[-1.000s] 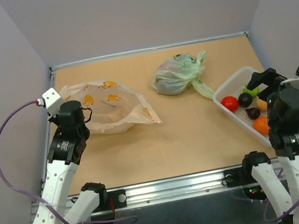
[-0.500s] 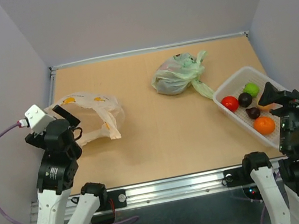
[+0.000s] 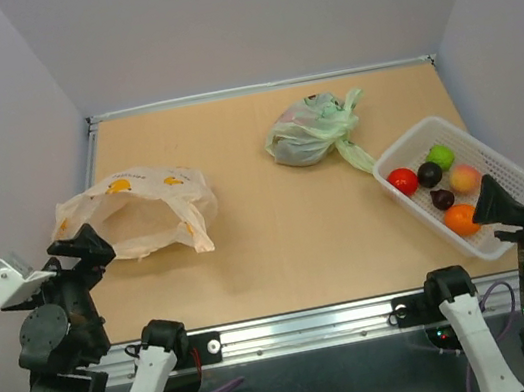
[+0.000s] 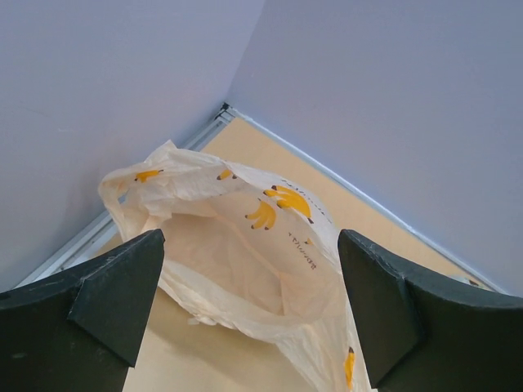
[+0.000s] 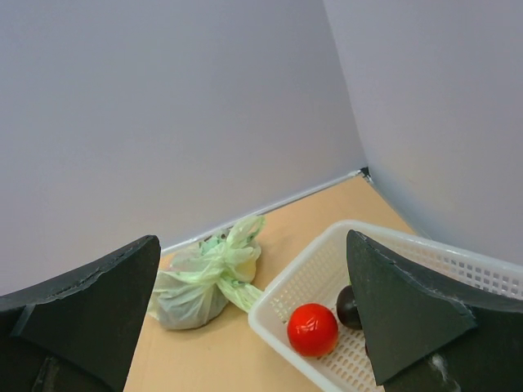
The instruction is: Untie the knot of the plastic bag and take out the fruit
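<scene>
Thin, crinkled, translucent cream plastic bag (image 3: pixel 144 191), printed with small yellow-orange banana marks, is shown lying on the left part of the tan table (image 3: pixel 281 243), close to the left edge. Its mouth is seen wide open; in the left wrist view the pale inner wall of the plastic bag (image 4: pixel 245 245) is exposed, and the rim is slack and folded. Six small fruits are held in the white mesh basket (image 3: pixel 487 156) at the far right, well apart from the bag: a red fruit (image 3: pixel 403 181), a green fruit (image 3: pixel 441 156), a peach-coloured fruit (image 3: pixel 463 180), an orange fruit (image 3: pixel 461 220), a round dark fruit (image 3: pixel 429 174) and a smaller dark fruit (image 3: pixel 442 198).
</scene>
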{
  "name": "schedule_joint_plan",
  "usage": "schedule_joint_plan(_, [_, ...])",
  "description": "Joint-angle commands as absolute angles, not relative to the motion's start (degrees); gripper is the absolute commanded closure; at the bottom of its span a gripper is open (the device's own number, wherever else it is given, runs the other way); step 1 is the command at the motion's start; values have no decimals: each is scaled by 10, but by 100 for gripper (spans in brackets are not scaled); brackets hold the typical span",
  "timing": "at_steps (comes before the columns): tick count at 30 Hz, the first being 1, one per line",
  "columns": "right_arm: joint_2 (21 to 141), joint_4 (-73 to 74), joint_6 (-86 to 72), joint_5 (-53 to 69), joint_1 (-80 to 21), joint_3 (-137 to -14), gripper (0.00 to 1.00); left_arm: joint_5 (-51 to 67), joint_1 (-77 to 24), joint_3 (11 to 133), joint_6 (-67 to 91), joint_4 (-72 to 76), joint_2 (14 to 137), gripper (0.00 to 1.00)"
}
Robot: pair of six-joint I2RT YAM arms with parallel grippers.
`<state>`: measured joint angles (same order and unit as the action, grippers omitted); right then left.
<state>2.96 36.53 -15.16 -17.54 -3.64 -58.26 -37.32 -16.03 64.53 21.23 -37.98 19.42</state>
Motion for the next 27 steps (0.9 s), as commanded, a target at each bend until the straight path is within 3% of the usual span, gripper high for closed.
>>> schedule_joint_plan(1, [18,421,-147,-171,-47,-625,0,-328,-158,670,191,-410,158,1])
schedule_joint_plan(14, [7,520,-169,-139,-60,-686,0,-278,-159,648,237,-479,51,1])
schedule_joint_plan(27, [6,553,-178,-120,-63,-707,0,-271,-158,653,254,-489,40,1])
